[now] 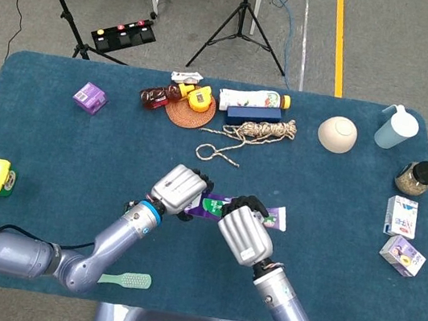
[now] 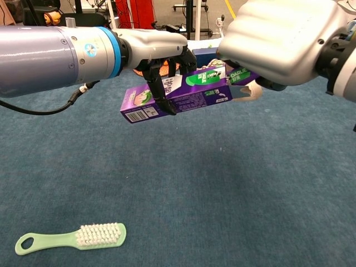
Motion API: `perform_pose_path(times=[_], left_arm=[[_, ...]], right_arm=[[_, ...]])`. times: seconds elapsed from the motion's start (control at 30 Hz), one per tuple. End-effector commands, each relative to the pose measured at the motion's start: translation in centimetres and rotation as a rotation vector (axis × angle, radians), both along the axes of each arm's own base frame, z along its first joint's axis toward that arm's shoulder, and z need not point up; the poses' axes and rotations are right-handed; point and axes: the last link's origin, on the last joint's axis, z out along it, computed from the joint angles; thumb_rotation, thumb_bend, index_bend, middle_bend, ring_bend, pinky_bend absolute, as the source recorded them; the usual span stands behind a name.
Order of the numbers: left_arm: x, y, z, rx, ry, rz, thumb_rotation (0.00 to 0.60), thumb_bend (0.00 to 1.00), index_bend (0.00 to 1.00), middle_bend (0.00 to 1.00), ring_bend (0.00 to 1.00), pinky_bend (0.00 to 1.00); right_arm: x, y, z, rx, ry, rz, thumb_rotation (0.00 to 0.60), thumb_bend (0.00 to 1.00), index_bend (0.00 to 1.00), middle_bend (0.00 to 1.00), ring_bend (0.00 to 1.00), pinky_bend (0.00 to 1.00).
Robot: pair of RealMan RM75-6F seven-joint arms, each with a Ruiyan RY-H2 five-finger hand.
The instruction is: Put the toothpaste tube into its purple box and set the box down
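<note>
The purple box (image 2: 179,99) hangs above the table, tilted with its open end up to the right. My left hand (image 2: 157,49) grips it left of the middle; from the head view the left hand (image 1: 180,189) covers the left part of the box (image 1: 212,206). The toothpaste tube (image 2: 238,74), purple and green with a white label, is partly inside the open end. My right hand (image 2: 281,39) holds the tube's outer part. In the head view the right hand (image 1: 243,230) sits right beside the left, and the tube's tail (image 1: 274,216) pokes out past it.
A green brush (image 2: 72,238) lies near the front edge, also seen as the brush (image 1: 123,280) below my left arm. A rope (image 1: 246,137), bottles and a bowl (image 1: 337,134) stand at the back. Cartons (image 1: 402,216) and a jar (image 1: 416,178) are at the right.
</note>
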Motion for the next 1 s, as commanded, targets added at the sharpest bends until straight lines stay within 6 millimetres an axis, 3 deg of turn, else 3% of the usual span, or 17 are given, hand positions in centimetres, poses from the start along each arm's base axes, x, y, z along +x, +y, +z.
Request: perform_pose_path(times=[0.03,0.7,0.83,1.0], left_arm=[[0.0,0.0,0.0,0.000,-0.006,0.001,0.600,0.18,0.41,0.38,0.33,0.54],[0.1,0.0,0.3,-0.003,-0.077,-0.002,0.600,0.18,0.42,0.38,0.33,0.56],[-0.1,0.1,0.4,-0.002,-0.084,-0.002,0.600,0.18,0.42,0.39,0.33,0.56],[-0.1,0.1,0.4,-0.004,-0.096,0.003,0.600,0.18,0.42,0.39,0.33,0.56]], right_arm=[[0.5,0.1,-0.2,-0.003,0.008,0.008,0.600,0.63,0.55,0.58,0.59,0.70],[2.8,0.4,-1.1,-0.029,0.034,0.032,0.600,0.62,0.54,0.58,0.59,0.70],[3.0,0.5,-0.9,-0.033,0.029,0.043,0.600,0.57,0.39,0.53,0.57,0.71],[3.1,0.7,-0.2,-0.051,0.025,0.068,0.600,0.42,0.14,0.27,0.44,0.70]])
